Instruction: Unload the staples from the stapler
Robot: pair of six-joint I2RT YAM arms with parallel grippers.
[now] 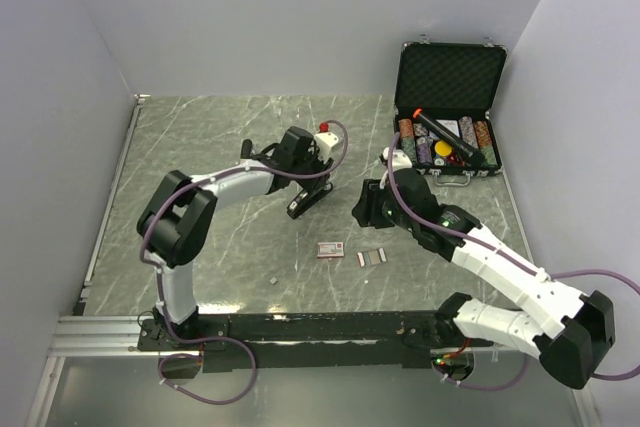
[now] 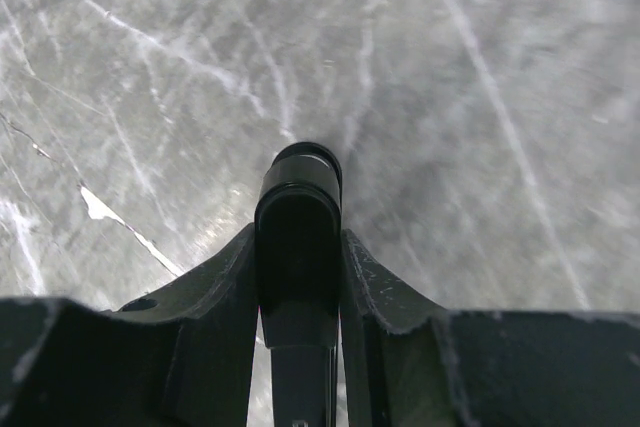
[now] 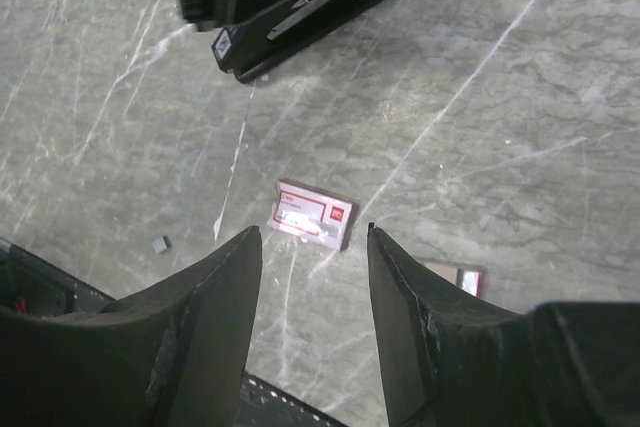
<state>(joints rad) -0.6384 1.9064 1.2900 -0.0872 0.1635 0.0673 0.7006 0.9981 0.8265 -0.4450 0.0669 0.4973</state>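
While the left gripper [image 1: 308,179] is clamping the stapler [image 1: 306,205] near the middle of the table [image 1: 200,137], we are confirming the grip from the left wrist view. There the jaws are standing narrow and pressing on both flanks of one slim black arm of the stapler [image 2: 305,162]. The arm's rounded end is projecting just past the jaws, above the marbled surface.

In the right wrist view we are seeing the stapler [image 3: 300,17] from the side. It is hinging slightly apart, and the silver inner rail is showing between its two long arms. We cannot tell whether its lower arm is touching the table.

The right gripper [image 1: 363,212] is hovering to the right of the stapler, apart from it. Its jaws are standing half open and are holding nothing.

The staples [image 1: 371,258] are lying on the table as a few short silvery strips. They are sitting on the near side of the right gripper, just beside a small red-and-white box [image 1: 330,248]. A loose grey bit [image 1: 272,278] is lying apart, to the left of the box.

In the right wrist view the box [image 3: 313,213] is lying flat just beyond the jaws. The staples [image 3: 455,277] are partly hiding behind one jaw.

At the far right of the table an open black case [image 1: 450,77] is standing with its lid up. It is holding stacks of coloured chips and a black tube [image 1: 452,139] with an orange tip.
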